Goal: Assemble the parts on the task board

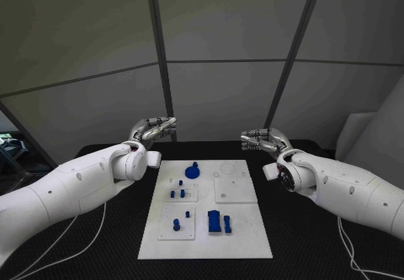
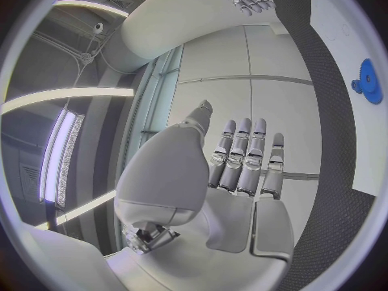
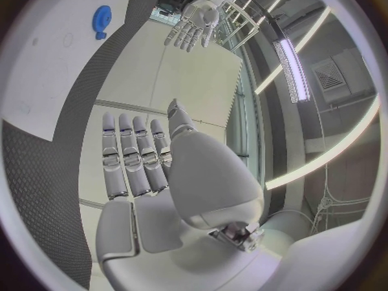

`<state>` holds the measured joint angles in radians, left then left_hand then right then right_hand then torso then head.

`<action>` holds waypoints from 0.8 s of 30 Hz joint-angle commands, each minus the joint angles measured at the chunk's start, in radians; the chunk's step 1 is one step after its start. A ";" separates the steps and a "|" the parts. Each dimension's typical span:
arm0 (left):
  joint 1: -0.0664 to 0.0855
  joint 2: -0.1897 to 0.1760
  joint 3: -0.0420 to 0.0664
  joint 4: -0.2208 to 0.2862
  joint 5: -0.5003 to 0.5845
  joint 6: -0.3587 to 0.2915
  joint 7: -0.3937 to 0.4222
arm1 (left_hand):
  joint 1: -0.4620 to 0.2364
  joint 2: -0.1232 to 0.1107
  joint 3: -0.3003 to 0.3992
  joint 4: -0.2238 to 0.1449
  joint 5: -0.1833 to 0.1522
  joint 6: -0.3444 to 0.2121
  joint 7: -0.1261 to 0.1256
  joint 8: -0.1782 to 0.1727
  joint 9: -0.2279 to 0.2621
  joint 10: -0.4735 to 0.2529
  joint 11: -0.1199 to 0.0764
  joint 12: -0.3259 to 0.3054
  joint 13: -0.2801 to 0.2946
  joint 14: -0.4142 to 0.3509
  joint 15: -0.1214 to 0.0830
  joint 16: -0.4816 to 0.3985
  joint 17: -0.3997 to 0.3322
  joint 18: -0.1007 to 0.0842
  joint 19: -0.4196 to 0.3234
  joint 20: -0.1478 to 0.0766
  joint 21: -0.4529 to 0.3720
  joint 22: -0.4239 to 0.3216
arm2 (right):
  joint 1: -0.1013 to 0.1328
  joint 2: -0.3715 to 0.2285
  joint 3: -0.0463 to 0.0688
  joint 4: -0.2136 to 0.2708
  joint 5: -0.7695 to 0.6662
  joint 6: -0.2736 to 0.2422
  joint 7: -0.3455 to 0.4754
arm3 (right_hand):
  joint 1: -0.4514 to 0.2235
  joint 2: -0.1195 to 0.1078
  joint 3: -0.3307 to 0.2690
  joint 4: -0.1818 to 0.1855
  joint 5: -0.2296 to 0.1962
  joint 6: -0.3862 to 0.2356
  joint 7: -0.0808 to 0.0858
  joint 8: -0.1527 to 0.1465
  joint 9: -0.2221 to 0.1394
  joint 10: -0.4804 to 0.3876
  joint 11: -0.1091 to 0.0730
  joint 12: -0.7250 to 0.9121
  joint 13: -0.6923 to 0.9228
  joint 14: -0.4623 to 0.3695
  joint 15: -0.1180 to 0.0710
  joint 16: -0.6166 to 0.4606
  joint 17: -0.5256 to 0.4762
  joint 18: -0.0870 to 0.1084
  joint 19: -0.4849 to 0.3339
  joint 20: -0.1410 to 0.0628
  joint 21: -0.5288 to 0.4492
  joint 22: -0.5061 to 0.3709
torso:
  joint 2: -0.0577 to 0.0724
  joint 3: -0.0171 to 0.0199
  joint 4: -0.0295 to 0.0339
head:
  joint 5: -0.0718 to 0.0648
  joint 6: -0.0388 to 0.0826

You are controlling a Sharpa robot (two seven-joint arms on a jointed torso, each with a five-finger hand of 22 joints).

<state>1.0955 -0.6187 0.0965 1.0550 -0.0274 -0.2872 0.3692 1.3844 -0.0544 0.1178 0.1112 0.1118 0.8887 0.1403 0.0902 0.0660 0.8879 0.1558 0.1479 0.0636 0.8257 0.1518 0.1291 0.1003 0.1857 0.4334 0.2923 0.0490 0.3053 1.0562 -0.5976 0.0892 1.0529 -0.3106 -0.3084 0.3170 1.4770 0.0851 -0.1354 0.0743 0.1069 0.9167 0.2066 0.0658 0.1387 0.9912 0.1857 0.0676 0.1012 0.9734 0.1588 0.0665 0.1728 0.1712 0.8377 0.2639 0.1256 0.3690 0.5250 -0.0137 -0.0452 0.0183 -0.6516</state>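
Observation:
The white task board (image 1: 244, 242) lies in the middle of the black table. On it sit a round blue part (image 1: 192, 171) near the far end, several small blue pegs (image 1: 177, 192) in the middle left, and two upright blue blocks (image 1: 219, 222) nearer me. The same round blue part (image 2: 368, 89) (image 3: 102, 19) shows in both wrist views. My left hand (image 1: 152, 129) (image 2: 242, 158) hovers beyond the board's far left corner, fingers straight and apart, holding nothing. My right hand (image 1: 262, 140) (image 3: 141, 155) hovers beyond the far right corner, half open and holding nothing.
The black table (image 1: 312, 245) extends on both sides of the board. Grey wall panels (image 1: 219, 93) stand behind the table. White cables (image 1: 347, 245) hang along the table's right side and near the left arm.

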 commanded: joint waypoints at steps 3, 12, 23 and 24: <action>-0.005 0.008 0.000 -0.008 0.006 -0.007 0.005 | -0.430 0.054 -0.118 -0.038 -0.034 -0.272 -0.048 -0.090 -0.066 -0.278 -0.050 -0.072 -0.064 -0.249 -0.049 -0.129 -0.100 -0.056 -0.134 -0.090 -0.049 -0.118 | 0.000 0.007 0.000 -0.010 0.012 0.002 0.009 | -0.478 -0.085 0.050 -0.074 -0.032 -0.288 -0.065 -0.066 -0.058 -0.314 -0.060 -0.068 -0.101 -0.307 -0.049 -0.066 -0.083 -0.051 -0.254 -0.075 -0.126 -0.144 | -0.003 0.0026 0.0020 | 0.002 0.002; -0.013 -0.027 -0.020 0.099 0.010 -0.104 0.035 | -0.708 0.054 -0.118 -0.111 -0.112 -0.450 -0.140 -0.090 -0.066 -0.454 -0.081 -0.148 -0.064 -0.416 -0.078 -0.129 -0.100 -0.104 -0.217 -0.151 -0.049 -0.173 | -0.001 -0.031 -0.018 0.096 0.072 -0.092 0.048 | -0.765 -0.085 0.135 -0.074 -0.107 -0.468 -0.105 -0.066 -0.139 -0.508 -0.096 -0.068 -0.101 -0.498 -0.080 -0.066 -0.173 -0.068 -0.420 -0.130 -0.126 -0.210 | 0.016 0.0121 0.0388 | -0.015 0.044; -0.038 -0.128 -0.078 0.413 0.023 -0.390 0.122 | -0.956 0.054 -0.118 -0.111 -0.112 -0.612 -0.140 -0.090 -0.066 -0.613 -0.156 -0.148 -0.064 -0.567 -0.152 -0.129 -0.100 -0.186 -0.294 -0.206 -0.049 -0.221 | -0.005 -0.145 -0.071 0.412 0.251 -0.369 0.164 | -1.029 -0.085 0.135 -0.074 -0.107 -0.634 -0.207 -0.066 -0.139 -0.687 -0.186 -0.068 -0.101 -0.674 -0.159 -0.066 -0.173 -0.171 -0.575 -0.179 -0.126 -0.269 | 0.019 0.0137 0.0452 | -0.018 0.052; -0.039 -0.134 -0.081 0.431 0.024 -0.407 0.127 | -0.974 0.054 -0.118 -0.111 -0.112 -0.623 -0.140 -0.090 -0.066 -0.625 -0.156 -0.148 -0.064 -0.578 -0.152 -0.129 -0.100 -0.186 -0.298 -0.210 -0.049 -0.225 | -0.005 -0.151 -0.075 0.431 0.262 -0.386 0.171 | -1.045 -0.085 0.135 -0.074 -0.107 -0.645 -0.207 -0.066 -0.139 -0.698 -0.186 -0.068 -0.101 -0.685 -0.159 -0.066 -0.173 -0.171 -0.585 -0.182 -0.126 -0.273 | 0.019 0.0137 0.0452 | -0.018 0.052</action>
<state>1.0559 -0.7471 0.0158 1.4675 -0.0088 -0.5616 0.4312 0.5566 -0.0004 0.0028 0.0081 0.0111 0.3606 0.0114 0.0052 0.0023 0.3560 0.0178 0.0071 0.0028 0.3368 0.0163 0.0059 0.0030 0.0619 0.1815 0.1125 0.0064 0.1089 1.0493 -0.7438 0.0147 1.4647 -0.1398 -0.5603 0.4140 0.5841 0.0028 -0.0113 -0.0002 0.0089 0.3698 0.0585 0.0077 0.0061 0.3966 0.0381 0.0073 0.0026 0.3900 0.0224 0.0053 0.0087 0.0833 0.3414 0.1106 0.0067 0.1300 0.5434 -0.0003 -0.0015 0.0000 -0.5999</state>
